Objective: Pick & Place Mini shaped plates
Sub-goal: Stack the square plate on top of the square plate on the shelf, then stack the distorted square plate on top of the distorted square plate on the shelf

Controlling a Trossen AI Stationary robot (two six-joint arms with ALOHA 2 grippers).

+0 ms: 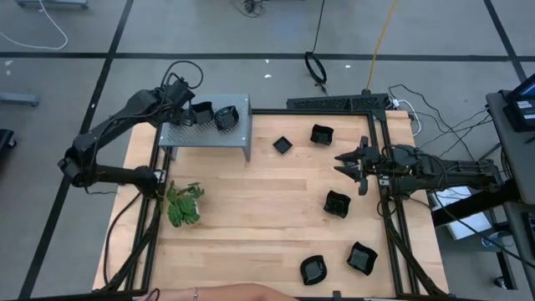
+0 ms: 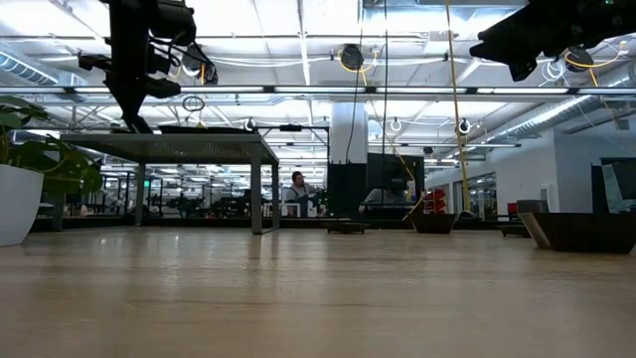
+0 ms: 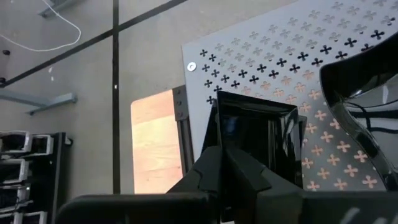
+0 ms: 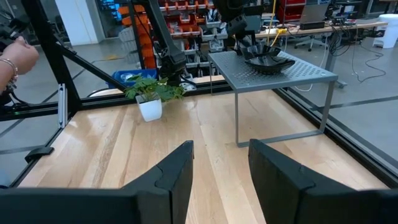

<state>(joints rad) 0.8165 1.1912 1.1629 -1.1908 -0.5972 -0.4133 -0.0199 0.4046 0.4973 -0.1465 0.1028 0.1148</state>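
Observation:
My left gripper (image 1: pixel 194 111) (image 3: pixel 222 152) hangs over the grey perforated shelf (image 1: pixel 192 134) at the table's far left and is shut on a square glossy black plate (image 3: pixel 258 134) (image 1: pixel 204 112). A second black plate (image 1: pixel 227 118) (image 3: pixel 364 93) sits on the shelf top beside it. Several more black plates lie on the wooden table: (image 1: pixel 282 145), (image 1: pixel 321 134), (image 1: pixel 337 203), (image 1: pixel 362 257), (image 1: pixel 313 269). My right gripper (image 1: pixel 347 160) (image 4: pixel 221 165) is open above the table's right half, pointing toward the shelf and touching nothing. My left gripper pinches the square plate by its rim (image 3: pixel 231 140) on the side nearest the wrist, between the two fingers. The fingers slant down from the table's left. The plate is over the shelf top; whether its far edge rests on the shelf I cannot tell.
A green leafy plant in a white pot (image 1: pixel 184 205) (image 4: pixel 151 99) stands near the table's left edge. A black frame (image 1: pixel 334 104) runs along the far and right sides. A person's hand (image 4: pixel 13 59) shows at the table's near edge. Bare wood lies in the table's middle (image 1: pixel 251 209).

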